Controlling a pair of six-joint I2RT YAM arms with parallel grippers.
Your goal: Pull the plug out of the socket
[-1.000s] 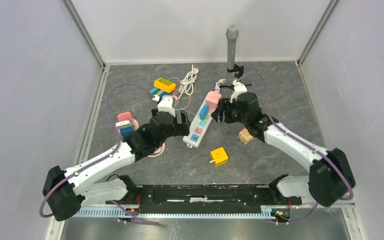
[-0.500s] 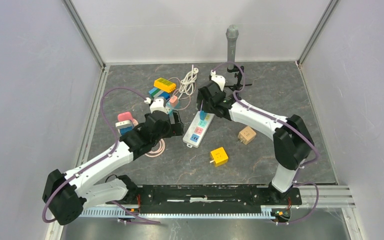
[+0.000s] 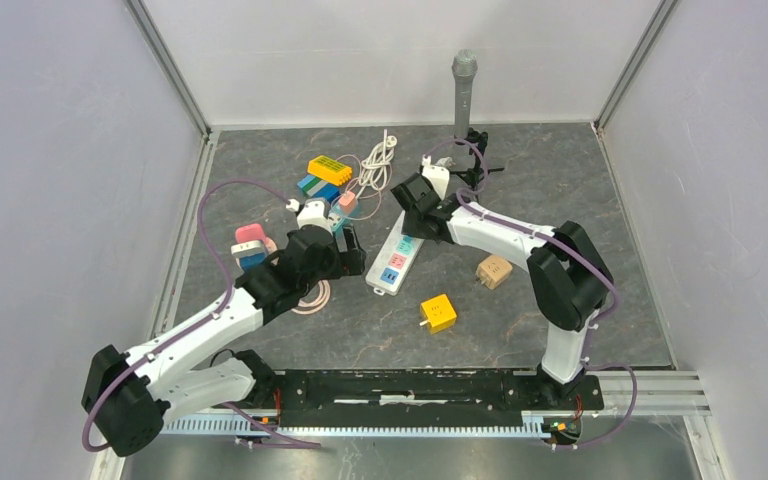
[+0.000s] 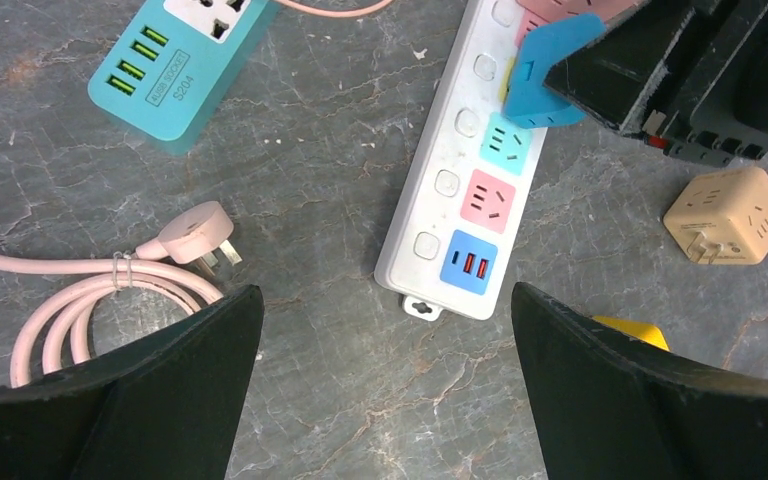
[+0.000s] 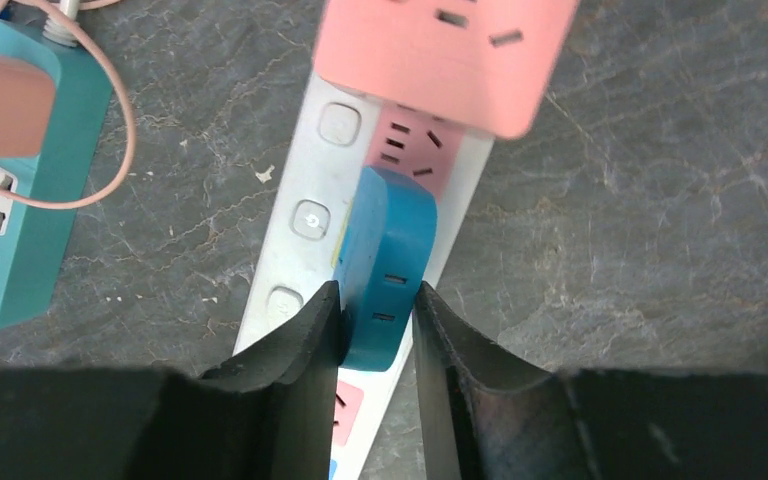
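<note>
Right end effector point(image 5: 377, 300) has its two fingers point(image 5: 300, 350) pressed against opposite sides of the blue plug point(image 5: 385, 260), pinching it close to its near end. The plug stands on the white power strip point(image 5: 305, 250), directly between the fingertips and just below a pink adapter point(image 5: 440, 55) that occupies the strip's far end. The strip lies at a slant in the middle of the grey marbled surface point(image 3: 560, 180).

Left end effector point(image 4: 385, 300) hangs to the left of the strip with its fingers spread wide and nothing between them. A teal USB socket block point(image 4: 175, 60) lies to the left of the strip, a coiled pink cable point(image 4: 90, 290) nearer the left arm. A tan cube adapter point(image 4: 728, 215) and a yellow cube point(image 3: 439, 312) lie to the strip's right.
</note>
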